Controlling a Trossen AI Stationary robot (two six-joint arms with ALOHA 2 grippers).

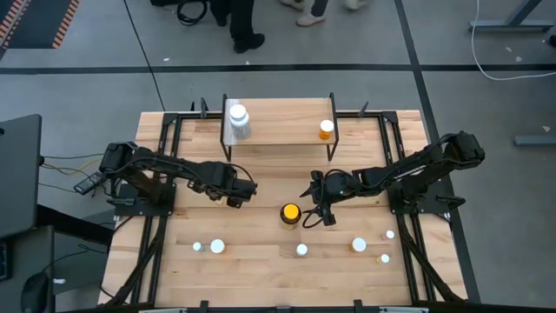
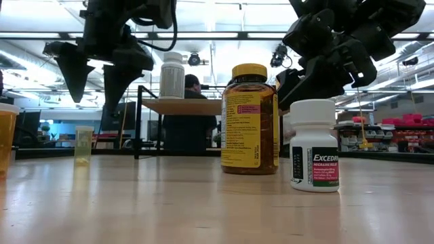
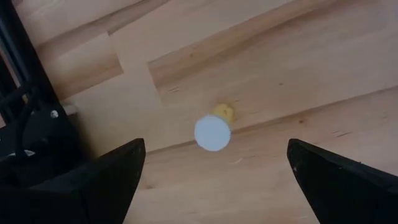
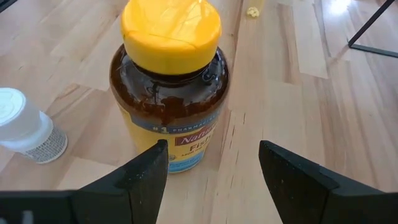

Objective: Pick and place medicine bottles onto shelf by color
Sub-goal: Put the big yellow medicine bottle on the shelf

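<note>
Lining up your right gripper [image 4: 211, 180], fingers apart and empty, on the amber bottle [image 4: 169, 93] standing just ahead of it.
You'll likely find it heavy, rigid and slick: grip the wide body below the yellow cap [image 4: 171, 28]. Left gripper [image 3: 214, 180] hangs spread wide above a small white-capped bottle [image 3: 213, 132].

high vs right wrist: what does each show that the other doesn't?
Only the high view: the shelf carrying a large white bottle and a small orange bottle, the left tool open, and small bottles scattered along the near edge of the table.

Only the right wrist view: the label on the dark amber bottle, and a white-capped bottle standing close beside it.

Both: the yellow-capped amber bottle and the right tool, open, facing it, not yet around it.
</note>
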